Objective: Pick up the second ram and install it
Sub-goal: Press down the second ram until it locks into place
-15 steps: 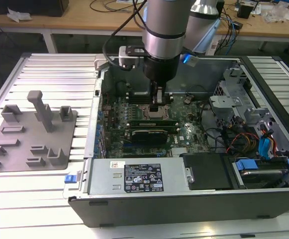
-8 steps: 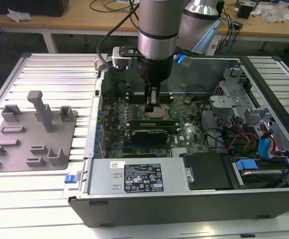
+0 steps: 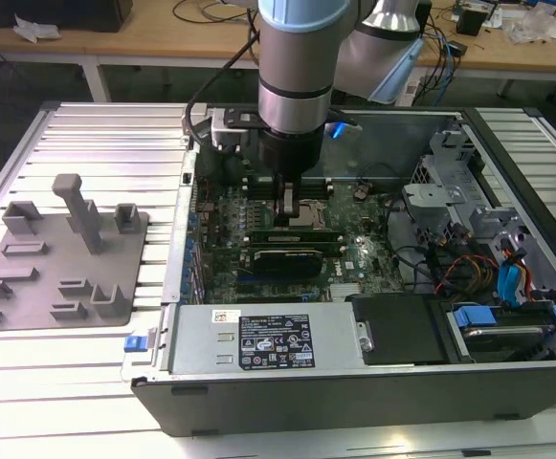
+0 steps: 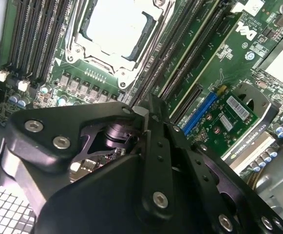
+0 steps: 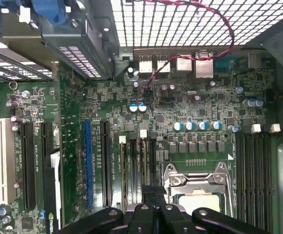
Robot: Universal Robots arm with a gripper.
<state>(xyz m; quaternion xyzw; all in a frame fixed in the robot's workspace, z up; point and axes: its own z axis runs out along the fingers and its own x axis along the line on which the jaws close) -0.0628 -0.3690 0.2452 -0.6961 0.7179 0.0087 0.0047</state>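
A grey holder tray (image 3: 62, 263) with posts is set on the slatted table (image 3: 105, 134), beside the opened computer case (image 3: 354, 373); a workbench (image 3: 163, 33) is seen behind.

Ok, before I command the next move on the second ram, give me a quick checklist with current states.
1. Gripper down over the motherboard, next to the CPU socket: ok.
2. Gripper lined up with the memory slots beside that socket, in the first wrist view: ok.
3. Second ram held in the gripper: cannot tell.
4. Slot latches open: cannot tell.
5. Red cable away from the slots, up by the case grille: ok.
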